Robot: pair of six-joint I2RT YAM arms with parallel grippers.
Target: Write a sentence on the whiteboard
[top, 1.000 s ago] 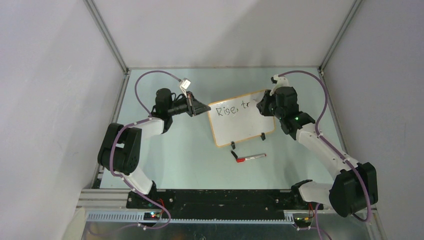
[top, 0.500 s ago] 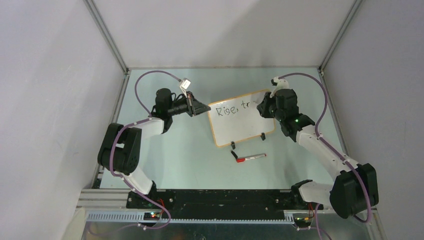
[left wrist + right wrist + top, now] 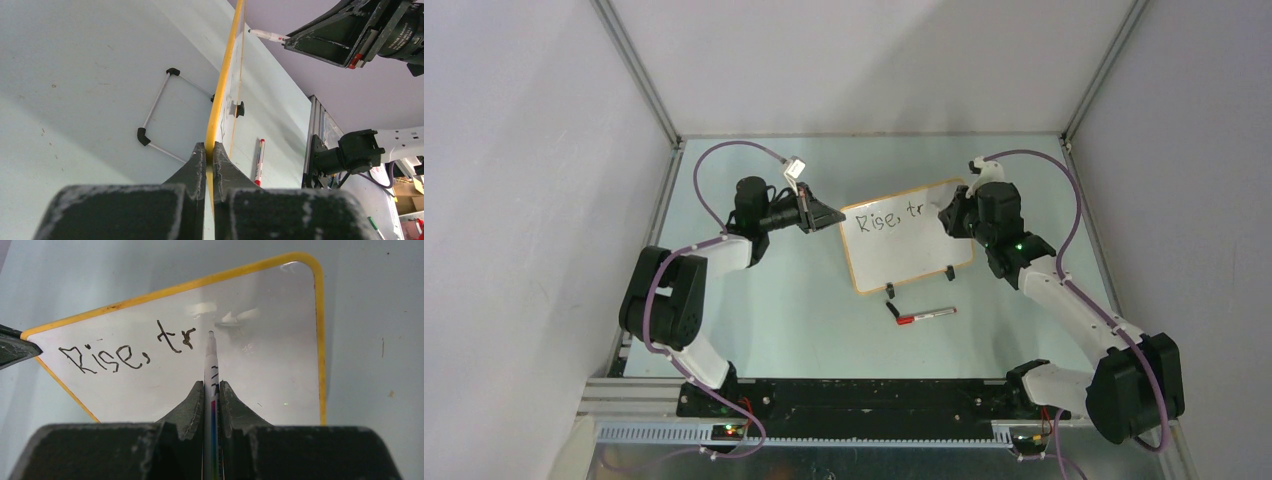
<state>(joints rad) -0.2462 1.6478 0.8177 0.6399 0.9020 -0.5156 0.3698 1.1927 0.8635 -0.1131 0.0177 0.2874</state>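
Board (image 3: 907, 235) is standing mid-counter (image 3: 774, 290) between the 2 arms. It's sitting on its 2 black feet (image 3: 950, 272), face toward the arm bases, slightly skewed with the right end farther back.

Left claw (image 3: 209, 150) is clenching the yellow frame (image 3: 222, 85) at the board's left edge. Both fingers are pressing the rim, no gap showing.

Right claw (image 3: 212, 386) is grasping a marker (image 3: 210, 360). The fingers are closing tight on the barrel and the tip is pointing at the board face. The tip is sitting just right of the "r". Can't tell whether it's actually touching the surface.

Writing (image 3: 125, 352) is reading "Rise, tr" in black, running along the top of the board from the left side toward the middle.

Wire stand (image 3: 157, 100) with black corners is reaching out from the board's back onto the counter, showing in the left wrist view only.

2nd marker (image 3: 927, 315), red near its left end, is lying flat on the counter in front of the board. It's near the left foot and well apart from both claws.
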